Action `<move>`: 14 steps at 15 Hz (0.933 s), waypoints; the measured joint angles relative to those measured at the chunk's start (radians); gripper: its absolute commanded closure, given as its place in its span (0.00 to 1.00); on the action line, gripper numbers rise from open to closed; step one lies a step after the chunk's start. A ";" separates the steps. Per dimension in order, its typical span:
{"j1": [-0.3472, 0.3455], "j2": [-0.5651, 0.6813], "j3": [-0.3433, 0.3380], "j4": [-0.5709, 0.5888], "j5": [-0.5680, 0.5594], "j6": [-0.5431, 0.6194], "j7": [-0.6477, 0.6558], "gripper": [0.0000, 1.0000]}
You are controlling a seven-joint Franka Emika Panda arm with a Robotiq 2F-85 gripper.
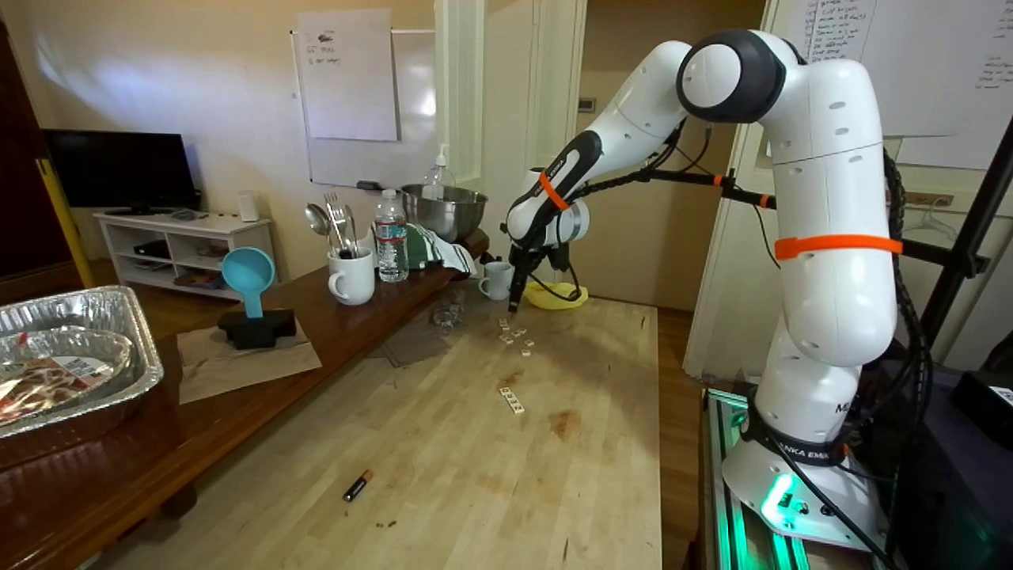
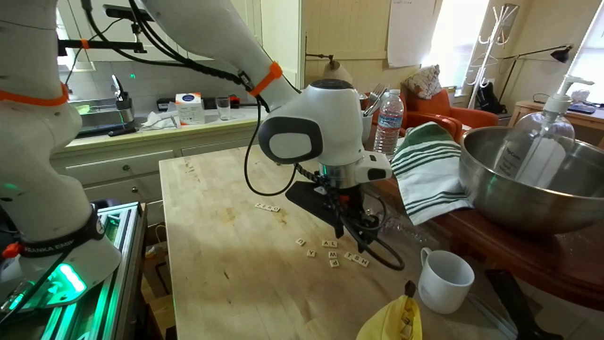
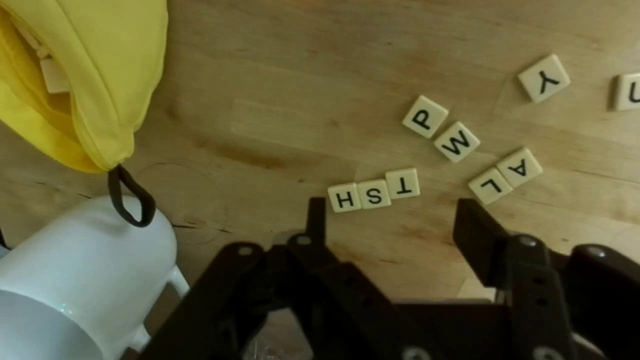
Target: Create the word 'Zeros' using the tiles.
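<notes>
clearly, the pincer [image 3: 391,212] hangs spread wide and empty, near the tiles [image 3: 374,194].

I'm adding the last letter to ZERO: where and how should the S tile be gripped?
Likely best from straight above, pinching the S tile by its two free edges, at the letter's top and bottom. It lies flat with the H tile and T tile crowding its other edges, so the open hand probably needs turning to close across the row.
</notes>
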State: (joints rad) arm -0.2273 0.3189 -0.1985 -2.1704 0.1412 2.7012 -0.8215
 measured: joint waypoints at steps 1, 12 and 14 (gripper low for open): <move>-0.014 0.020 0.009 0.020 0.000 0.000 0.001 0.70; -0.089 0.169 0.099 0.169 -0.012 0.000 0.013 1.00; -0.090 0.181 0.099 0.177 -0.022 0.000 0.016 1.00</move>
State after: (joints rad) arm -0.3172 0.4996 -0.0997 -1.9935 0.1188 2.7016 -0.8052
